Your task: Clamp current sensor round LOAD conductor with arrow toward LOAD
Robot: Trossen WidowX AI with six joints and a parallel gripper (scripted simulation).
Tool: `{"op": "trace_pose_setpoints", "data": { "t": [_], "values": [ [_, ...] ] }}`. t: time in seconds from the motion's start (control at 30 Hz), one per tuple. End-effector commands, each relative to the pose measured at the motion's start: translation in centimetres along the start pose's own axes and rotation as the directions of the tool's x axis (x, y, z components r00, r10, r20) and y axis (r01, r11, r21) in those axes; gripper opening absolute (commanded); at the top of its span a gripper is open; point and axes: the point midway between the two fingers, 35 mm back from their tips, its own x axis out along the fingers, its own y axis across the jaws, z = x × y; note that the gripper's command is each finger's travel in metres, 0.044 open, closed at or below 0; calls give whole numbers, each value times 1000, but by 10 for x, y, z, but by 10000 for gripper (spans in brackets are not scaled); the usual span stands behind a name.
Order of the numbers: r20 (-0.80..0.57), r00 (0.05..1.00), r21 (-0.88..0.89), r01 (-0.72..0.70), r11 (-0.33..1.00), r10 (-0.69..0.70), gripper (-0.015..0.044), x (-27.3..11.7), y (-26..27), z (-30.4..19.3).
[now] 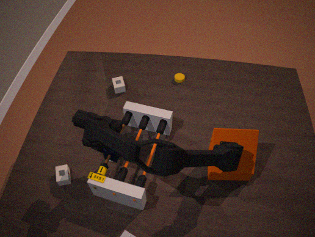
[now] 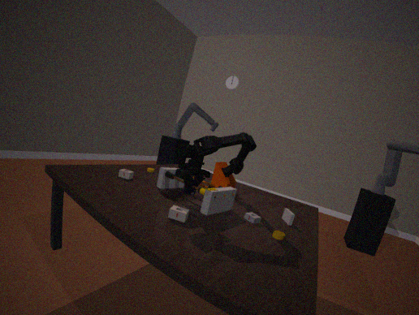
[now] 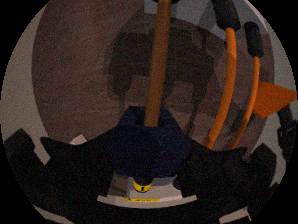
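Observation:
The dark blue sensor (image 3: 150, 152) (image 1: 110, 155) is at the outermost conductor (image 3: 157, 65), on the LOAD side. The conductor runs into it in the wrist view, and its halves look close together. The latch and the sensor's arrow cannot be made out. My gripper (image 3: 147, 128) is shut on the sensor, one finger at each side; in the top view the arm hides most of it. The yellow LOAD marker (image 1: 97, 177) (image 2: 208, 189) lies on the near white terminal block (image 1: 117, 193) (image 2: 219, 201), with a yellow arrow sleeve (image 1: 102, 170) (image 3: 142, 187) beside it.
Two orange conductors (image 1: 152, 153) (image 3: 230, 85) run beside the LOAD one to the far white block (image 1: 148, 111). An orange block (image 1: 232, 137) (image 3: 272, 99) stands under the arm's rear. Small white boxes (image 1: 118, 85) (image 1: 63, 175) and a yellow disc (image 1: 179, 77) stand around.

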Motion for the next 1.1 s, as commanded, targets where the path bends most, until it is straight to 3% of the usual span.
{"op": "trace_pose_setpoints", "data": {
  "t": [0.0,0.23,1.07],
  "values": [
    [0,1000,-1,0,1000,0,79,0,0,0],
    [0,1000,-1,0,1000,0,258,0,0,0],
    [0,1000,-1,0,1000,0,258,0,0,0]
  ]
}}
